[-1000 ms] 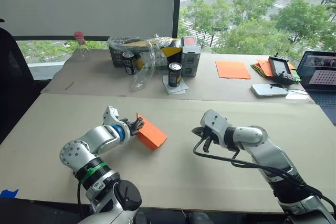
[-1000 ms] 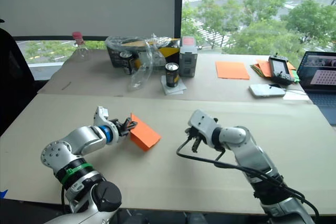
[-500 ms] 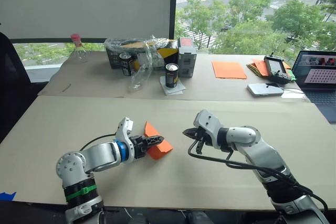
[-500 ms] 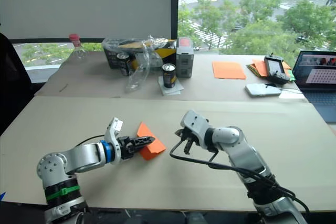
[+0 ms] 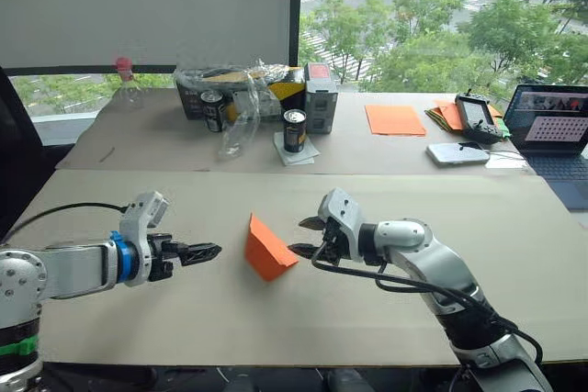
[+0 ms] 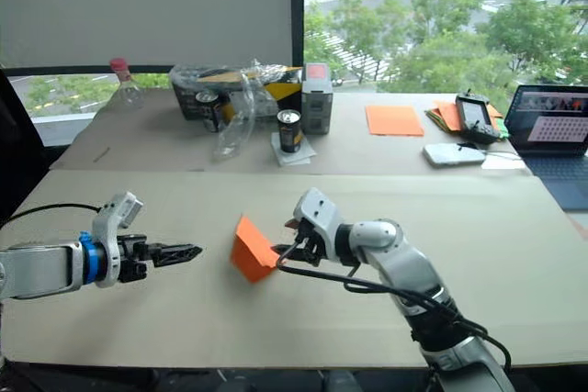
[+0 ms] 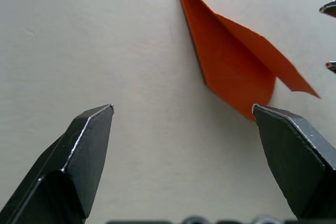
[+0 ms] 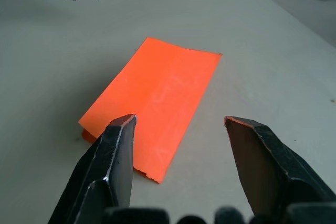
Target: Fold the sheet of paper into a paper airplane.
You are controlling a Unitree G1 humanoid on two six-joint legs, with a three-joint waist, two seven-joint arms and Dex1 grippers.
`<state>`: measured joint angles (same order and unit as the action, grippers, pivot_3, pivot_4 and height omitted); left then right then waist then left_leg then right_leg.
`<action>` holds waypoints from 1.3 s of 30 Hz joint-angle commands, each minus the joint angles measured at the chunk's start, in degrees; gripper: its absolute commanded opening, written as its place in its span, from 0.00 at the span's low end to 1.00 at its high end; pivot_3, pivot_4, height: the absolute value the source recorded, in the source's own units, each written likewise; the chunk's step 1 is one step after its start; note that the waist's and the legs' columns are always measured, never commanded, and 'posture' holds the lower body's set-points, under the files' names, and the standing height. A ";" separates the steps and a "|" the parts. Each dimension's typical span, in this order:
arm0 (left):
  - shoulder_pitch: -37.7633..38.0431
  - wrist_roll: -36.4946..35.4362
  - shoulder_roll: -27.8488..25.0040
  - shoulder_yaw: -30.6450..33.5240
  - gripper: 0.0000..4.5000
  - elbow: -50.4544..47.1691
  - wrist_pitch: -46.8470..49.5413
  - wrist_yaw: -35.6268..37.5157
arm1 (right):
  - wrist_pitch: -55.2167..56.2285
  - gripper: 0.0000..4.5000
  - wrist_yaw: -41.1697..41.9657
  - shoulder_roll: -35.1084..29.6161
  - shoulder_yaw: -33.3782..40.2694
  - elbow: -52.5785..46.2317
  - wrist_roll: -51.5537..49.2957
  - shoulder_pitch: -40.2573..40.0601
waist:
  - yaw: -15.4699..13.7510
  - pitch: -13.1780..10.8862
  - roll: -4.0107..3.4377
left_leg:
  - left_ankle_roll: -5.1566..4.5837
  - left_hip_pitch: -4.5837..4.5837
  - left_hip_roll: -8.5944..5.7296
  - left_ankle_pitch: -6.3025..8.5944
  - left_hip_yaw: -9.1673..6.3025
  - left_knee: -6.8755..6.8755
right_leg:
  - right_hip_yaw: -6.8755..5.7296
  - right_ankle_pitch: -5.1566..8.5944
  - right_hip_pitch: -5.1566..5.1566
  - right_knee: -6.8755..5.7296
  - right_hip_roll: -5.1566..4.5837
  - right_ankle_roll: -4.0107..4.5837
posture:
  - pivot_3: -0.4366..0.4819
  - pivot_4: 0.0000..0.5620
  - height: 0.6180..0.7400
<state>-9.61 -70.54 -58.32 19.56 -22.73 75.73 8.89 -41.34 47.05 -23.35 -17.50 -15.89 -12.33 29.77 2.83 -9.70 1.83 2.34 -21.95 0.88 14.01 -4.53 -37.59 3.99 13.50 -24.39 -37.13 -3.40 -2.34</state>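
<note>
The right gripper (image 5: 303, 237) sits low over the near table (image 5: 386, 319) with its two black fingers spread apart and nothing between them; their tips are just beside the right edge of the sheet of paper (image 5: 267, 248), and whether they touch it cannot be told. The left gripper (image 5: 204, 250) is also released: in its wrist view the fingers (image 7: 79, 150) stand wide apart with bare table between them, and it points at the paper from the left, near it but apart.

The sheet of paper lies free on the table between the two grippers. It is bright orange and already folded (several layers, as an edge peeping out below the top face shows in the right wrist view). From the right wrist it reads as a rectangle with a faint crease along its length (image 8: 157, 103); from the left wrist it is a tilted wedge coming to a sharp point at one end (image 7: 231, 64), one side raised off the table and casting a shadow.

Well beyond, on the far table, lie a smooth orange sheet (image 5: 394, 119), a fanned pile of orange sheets (image 5: 445, 116), two cans (image 5: 294, 129) and a laptop (image 5: 553, 130).
</note>
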 commanded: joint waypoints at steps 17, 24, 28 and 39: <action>9.17 32.60 -3.88 -10.67 1.00 5.92 -30.88 37.48 | -5.83 0.51 -10.59 2.33 -6.69 -3.26 4.42 1.00 | -0.16 -0.03 -0.04 | 0.16 0.12 0.08 -0.12 -0.01 0.47 | -0.11 0.09 0.00 0.06 0.00 0.10 | 0.48 0.27 0.92; 3.97 32.00 0.99 -10.40 1.00 8.96 -28.11 37.29 | 9.27 0.01 -4.13 -5.81 -13.17 -0.85 11.75 2.78 | -0.29 -0.04 -0.01 | 0.15 0.12 0.06 -0.12 -0.01 0.46 | -0.12 0.10 0.02 0.06 0.00 0.08 | 0.48 0.27 0.92; 1.53 32.56 4.24 -9.03 1.00 10.36 -30.35 37.04 | 25.69 0.01 0.03 -11.29 -14.51 4.48 16.89 3.79 | -0.29 -0.06 0.03 | 0.15 0.11 0.05 -0.12 -0.02 0.42 | -0.13 0.09 0.03 0.06 -0.02 0.07 | 0.48 0.27 0.92; -1.88 39.53 10.37 -14.85 1.00 11.80 -41.59 41.21 | 56.47 0.01 6.31 -14.90 -12.62 18.78 20.42 3.60 | -0.24 -0.05 0.05 | 0.12 0.16 0.06 -0.10 0.00 0.40 | -0.10 0.08 0.07 0.04 -0.01 0.09 | 0.48 0.27 0.92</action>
<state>-10.28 -31.46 -48.83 5.87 -10.25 35.79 48.56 11.96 52.47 -37.98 -32.14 3.01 8.27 32.73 2.59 -9.75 1.89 2.46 -21.80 0.94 13.91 -4.53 -37.19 3.88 13.58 -24.32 -37.10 -3.41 -2.26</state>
